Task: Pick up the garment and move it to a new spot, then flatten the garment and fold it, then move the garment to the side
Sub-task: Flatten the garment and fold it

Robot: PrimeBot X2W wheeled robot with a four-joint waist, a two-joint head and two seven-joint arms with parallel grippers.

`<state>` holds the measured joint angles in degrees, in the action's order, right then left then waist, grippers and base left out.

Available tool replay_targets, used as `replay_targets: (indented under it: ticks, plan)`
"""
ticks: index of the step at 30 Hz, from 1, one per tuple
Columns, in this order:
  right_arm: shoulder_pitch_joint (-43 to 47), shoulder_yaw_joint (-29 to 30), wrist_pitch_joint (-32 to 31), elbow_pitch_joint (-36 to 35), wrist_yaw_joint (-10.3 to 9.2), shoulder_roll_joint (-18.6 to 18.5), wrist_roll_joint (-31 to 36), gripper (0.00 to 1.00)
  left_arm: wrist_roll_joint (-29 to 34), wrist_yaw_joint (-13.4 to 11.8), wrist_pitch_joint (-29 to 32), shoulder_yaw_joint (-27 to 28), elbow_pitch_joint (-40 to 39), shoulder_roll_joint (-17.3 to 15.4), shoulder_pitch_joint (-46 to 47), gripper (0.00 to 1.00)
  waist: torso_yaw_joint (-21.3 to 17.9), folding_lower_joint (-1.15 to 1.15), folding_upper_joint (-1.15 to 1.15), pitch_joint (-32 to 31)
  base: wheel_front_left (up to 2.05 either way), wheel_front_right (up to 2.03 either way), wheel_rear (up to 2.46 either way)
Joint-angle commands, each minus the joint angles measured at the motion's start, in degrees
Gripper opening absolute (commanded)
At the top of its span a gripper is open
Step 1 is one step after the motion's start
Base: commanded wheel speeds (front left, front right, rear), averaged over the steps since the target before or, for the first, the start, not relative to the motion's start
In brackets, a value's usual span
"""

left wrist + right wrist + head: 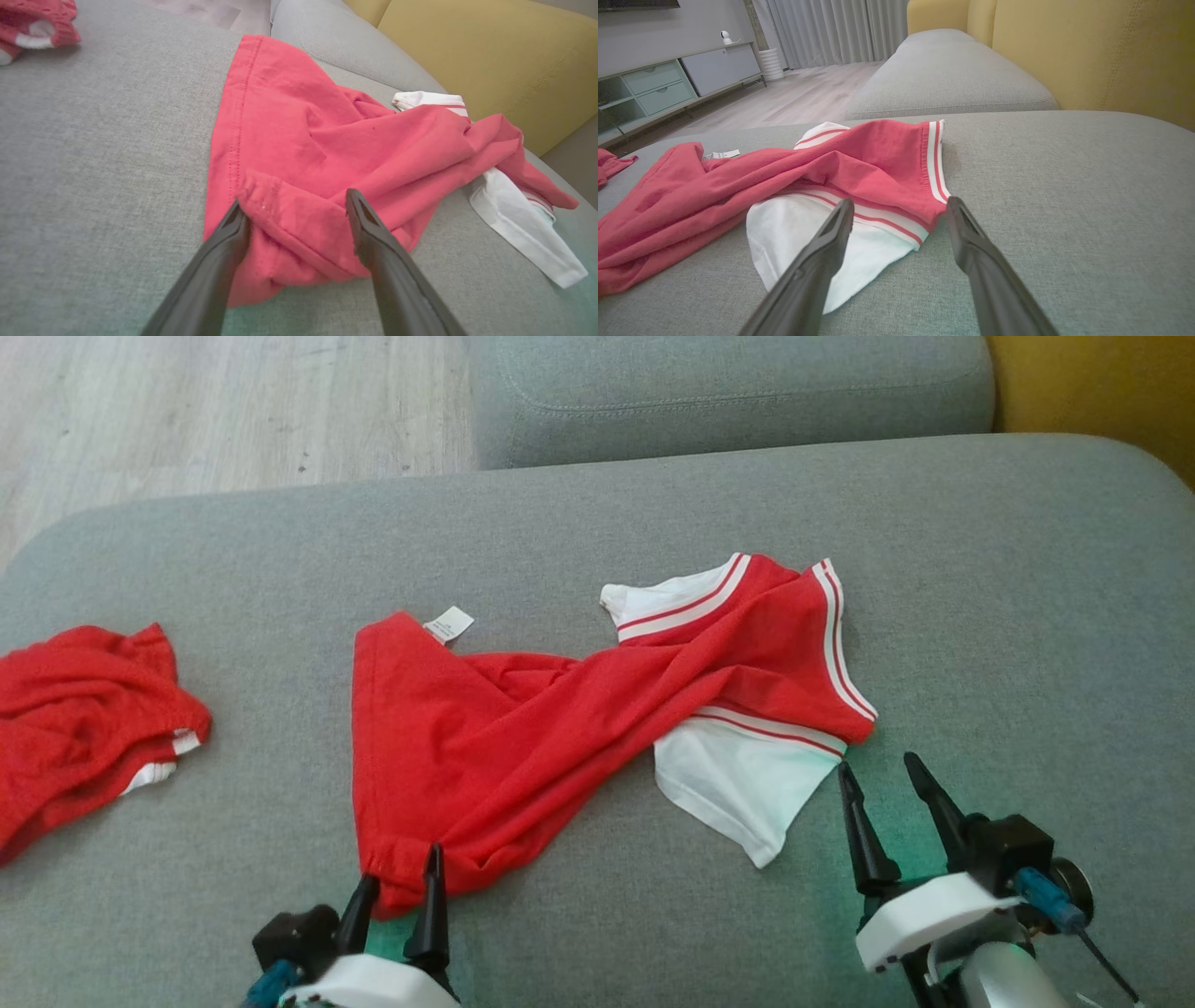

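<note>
- While the red shirt (523, 737) lies twisted on the sofa (1027, 616), left gripper (403, 864), seven o'clock, straddles its hem (299, 224), jaws wide.
- Four o'clock: right gripper (877, 762), wide, beside white sleeve (738, 784).
- Nine o'clock: another red garment (84, 709).

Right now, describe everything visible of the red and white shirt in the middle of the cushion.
The shirt is a red, knit-looking jersey with white sleeves and red-and-white striped trim. It lies crumpled and twisted across the grey cushion, not yet folded, with its hem end toward the robot's left and a white label turned out at its far edge. The open left pincer straddles a bunched hem corner. The open right pincer sits just short of the striped sleeve seam.
</note>
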<state>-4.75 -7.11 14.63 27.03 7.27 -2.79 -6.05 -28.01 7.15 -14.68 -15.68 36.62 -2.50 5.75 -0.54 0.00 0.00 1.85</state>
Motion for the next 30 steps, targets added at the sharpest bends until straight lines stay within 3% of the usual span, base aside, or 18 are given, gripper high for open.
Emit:
replay_targets:
  ticks: [1,5,6,7,8,10,13,15,17,23,30]
  plan:
    - [-2.0,-1.3,0.4,-1.4,0.22,-0.1,-0.4,1.00,-0.1,0.3,-0.3,2.0,-1.3,-0.4,2.2,1.00,0.0,0.00,0.00,0.1,0.00,0.00,0.00]
    - [-2.3,-1.6,0.4,-1.3,0.22,-0.1,-0.6,1.00,0.1,0.3,-0.3,1.6,0.1,-0.4,3.5,1.00,-0.2,0.00,0.00,0.6,0.00,0.00,0.00]
    - [-2.4,-1.6,0.4,-1.3,0.22,-0.1,-0.7,1.00,0.2,0.3,-0.3,1.6,0.2,-0.4,4.1,0.91,-0.3,0.00,0.00,0.8,0.00,0.00,0.00]
    - [-2.5,-1.7,0.4,-1.3,0.22,-0.1,-0.7,1.00,0.2,0.3,-0.3,1.7,0.4,-0.4,4.6,0.74,-0.3,0.00,0.00,0.9,0.00,0.00,0.00]
    - [-2.6,-1.8,0.4,-1.3,0.22,-0.1,-0.7,1.00,0.5,0.3,-0.3,1.7,0.6,-0.4,5.1,0.67,-0.4,0.00,0.00,1.0,0.00,0.00,0.00]
    - [-2.7,-2.1,0.4,-1.1,0.22,-0.1,-0.8,1.00,0.8,0.3,-0.3,1.8,1.2,-0.4,5.8,0.73,-0.7,0.00,0.00,1.3,0.00,0.00,0.00]
    - [-2.9,-2.2,0.4,-0.9,0.22,-0.1,-0.9,1.00,1.3,0.3,-0.3,1.1,3.6,-0.4,7.0,0.68,-1.0,0.00,0.00,1.7,0.00,0.00,0.00]
    - [-3.0,-2.1,0.4,-0.8,0.22,-0.1,-1.0,1.00,1.5,0.2,-0.3,0.5,5.8,-0.4,7.9,0.49,-1.3,0.00,0.00,1.9,0.00,0.00,0.00]
    - [-3.1,-2.0,0.4,-0.6,0.22,-0.1,-1.1,1.00,1.3,0.0,-0.3,0.1,7.7,-0.4,8.8,0.00,-1.4,0.00,0.00,2.1,0.00,0.00,0.00]
    - [-2.9,-1.4,0.4,0.0,0.22,-0.1,-1.4,1.00,2.4,-1.2,-0.3,0.5,8.9,-0.4,10.1,0.00,-0.4,0.00,0.00,2.1,0.00,0.00,0.00]
    - [-1.9,-2.2,0.4,2.8,0.22,-0.1,-5.1,1.00,4.8,-2.7,-0.3,5.6,1.1,-0.4,7.5,0.00,2.2,0.00,0.00,1.4,0.00,0.00,0.00]
